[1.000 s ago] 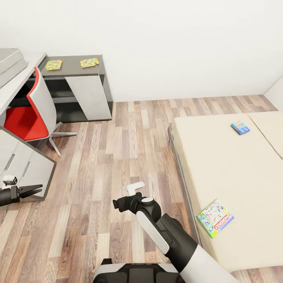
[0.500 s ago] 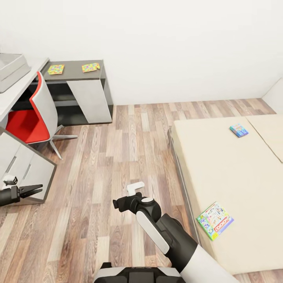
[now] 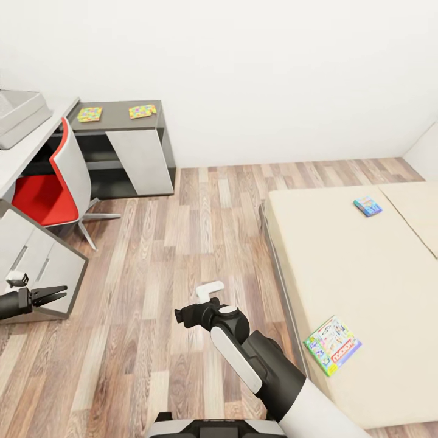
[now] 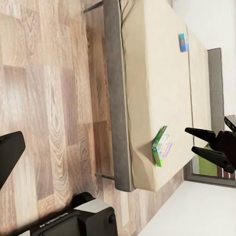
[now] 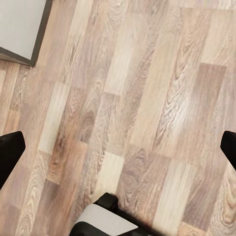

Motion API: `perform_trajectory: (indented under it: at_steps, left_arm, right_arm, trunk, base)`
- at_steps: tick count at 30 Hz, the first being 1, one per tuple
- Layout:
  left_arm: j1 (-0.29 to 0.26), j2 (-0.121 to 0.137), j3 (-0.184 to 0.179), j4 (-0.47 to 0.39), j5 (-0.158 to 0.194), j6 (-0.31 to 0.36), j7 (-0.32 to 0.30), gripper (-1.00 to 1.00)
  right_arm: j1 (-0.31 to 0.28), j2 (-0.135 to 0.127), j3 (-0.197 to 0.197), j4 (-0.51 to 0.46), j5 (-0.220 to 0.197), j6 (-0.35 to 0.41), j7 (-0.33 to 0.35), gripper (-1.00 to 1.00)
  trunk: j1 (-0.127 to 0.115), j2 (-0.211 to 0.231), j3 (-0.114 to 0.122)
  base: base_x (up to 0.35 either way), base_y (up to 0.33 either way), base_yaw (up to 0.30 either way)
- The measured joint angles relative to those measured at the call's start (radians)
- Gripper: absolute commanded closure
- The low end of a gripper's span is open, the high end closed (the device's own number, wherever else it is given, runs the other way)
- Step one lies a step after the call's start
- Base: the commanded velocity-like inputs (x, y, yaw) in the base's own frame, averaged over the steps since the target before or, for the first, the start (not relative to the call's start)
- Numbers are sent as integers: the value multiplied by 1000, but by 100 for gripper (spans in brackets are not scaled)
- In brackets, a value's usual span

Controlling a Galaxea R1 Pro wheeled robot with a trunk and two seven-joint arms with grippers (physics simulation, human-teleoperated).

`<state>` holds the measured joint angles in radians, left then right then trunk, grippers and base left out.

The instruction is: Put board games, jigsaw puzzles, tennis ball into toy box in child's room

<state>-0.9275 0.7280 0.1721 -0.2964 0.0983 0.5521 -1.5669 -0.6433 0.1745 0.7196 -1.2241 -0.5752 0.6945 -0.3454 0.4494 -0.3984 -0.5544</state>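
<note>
- Head view: two jigsaw puzzles lie flat on the table's (image 3: 115, 115) lower dark-grey corner section, one (image 3: 89, 114) nearer the red-and-white chair (image 3: 52, 182), the other (image 3: 142, 111) nearer the wall end; they are apart from each other.
- Head view: one toy box (image 3: 21, 112), light grey, sits on the white top at the far left edge, partly cut off.
- Head view: two board games rest on the bed (image 3: 359, 292): a small teal-blue one (image 3: 368, 205) far up the cream mattress, and a white one with multicoloured edges (image 3: 332, 345) near the mattress's near corner, close to its floor-side edge.
- Head view: the left gripper (image 3: 53, 294) hangs over the floor by the pale drawers, its dark fingers slightly apart and holding nothing. The right gripper (image 3: 207, 291) points away over the wood planks; whether its fingers are apart cannot be told here.
- Left wrist view: the same two board games show on the bed, the white one (image 4: 162, 146) by the mattress edge, the teal-blue one (image 4: 183, 42) far off. The left gripper's (image 4: 209, 143) fingers stand apart, empty.
- Right wrist view: bare plank floor (image 5: 128, 98); one dark fingertip (image 5: 9, 155) shows at each side edge, wide apart, nothing between them.
</note>
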Motion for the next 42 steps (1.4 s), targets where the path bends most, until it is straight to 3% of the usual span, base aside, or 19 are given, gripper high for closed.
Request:
perform_trajectory:
  at_steps: [42]
  left_arm:
    - [0, 0, 0, 0, 1, -1, 0, -100]
  right_arm:
    - [0, 0, 1, 19, 3, -1, 0, -100]
  trunk:
    - [0, 0, 69]
  base:
    - [0, 0, 1]
